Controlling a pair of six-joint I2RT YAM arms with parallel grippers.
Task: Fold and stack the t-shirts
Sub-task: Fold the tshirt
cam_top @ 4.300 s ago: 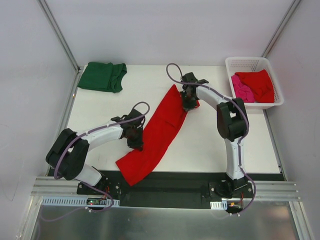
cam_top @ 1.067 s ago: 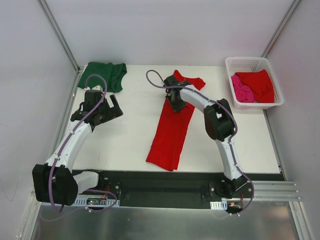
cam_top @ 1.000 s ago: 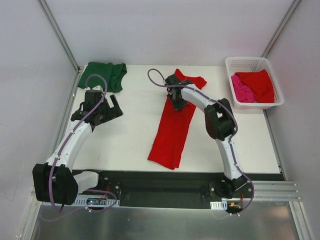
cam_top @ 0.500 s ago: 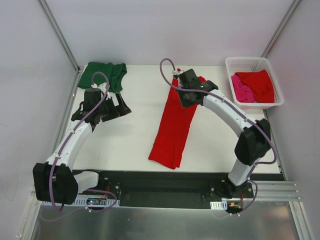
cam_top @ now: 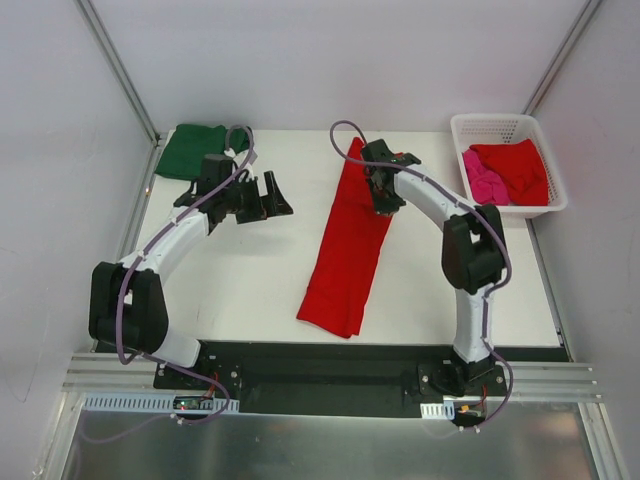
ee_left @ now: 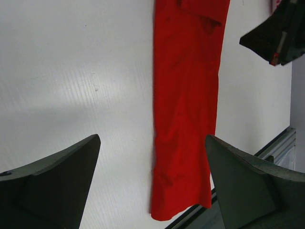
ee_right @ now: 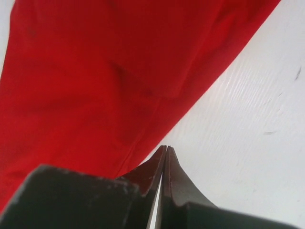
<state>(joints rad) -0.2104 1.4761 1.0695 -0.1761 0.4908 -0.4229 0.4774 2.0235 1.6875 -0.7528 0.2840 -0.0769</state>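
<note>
Top overhead, wrists near red tee (ee_left: pixel 186 95)

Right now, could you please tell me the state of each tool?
Left tool: open, empty.
Right tool: closed at the red t-shirt's edge; whether it pinches the cloth cannot be told.

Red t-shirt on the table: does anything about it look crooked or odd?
Yes. The red t-shirt lies as a long narrow strip, slanted against the edges of the table, with its near end close to the front edge. It is not yet a compact fold. No damage shows.
</note>
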